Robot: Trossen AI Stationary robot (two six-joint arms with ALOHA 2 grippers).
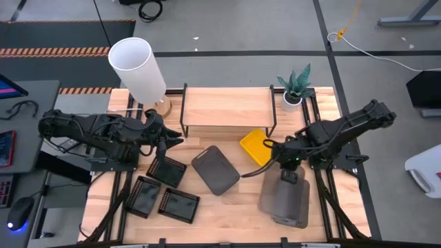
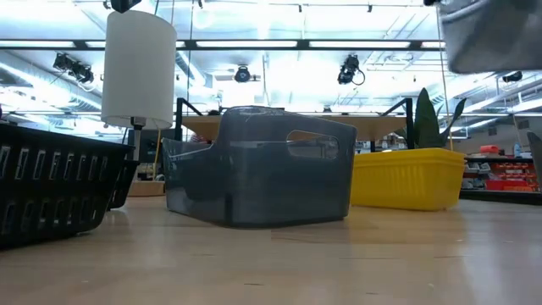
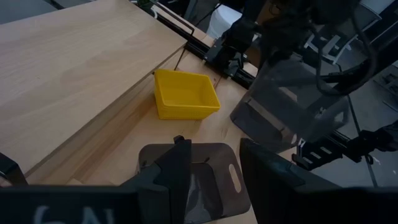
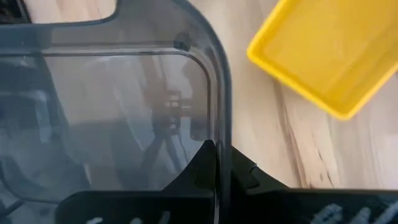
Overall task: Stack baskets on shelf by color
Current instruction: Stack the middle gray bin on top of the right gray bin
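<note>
High view: the shelf (image 1: 227,107), upper centre of the frame, bears no baskets, so stacking has barely begun. At lower right the right gripper (image 1: 288,173), jaws clamped on its rim, lifts a grey basket (image 1: 286,200). The left gripper (image 1: 172,138), centre-left, is parted and empty. Two other grey baskets (image 1: 216,169), a yellow basket (image 1: 256,147) and three black baskets (image 1: 165,189) wait below.

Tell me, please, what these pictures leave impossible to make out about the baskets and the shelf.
- Shelf, high view: anything beneath its plank is hidden.
- Lifted grey basket, low view: cut off by the edge.
- Black mesh baskets, left wrist view: out of frame.
- Yellow basket, high view: the right arm partly covers it.
</note>
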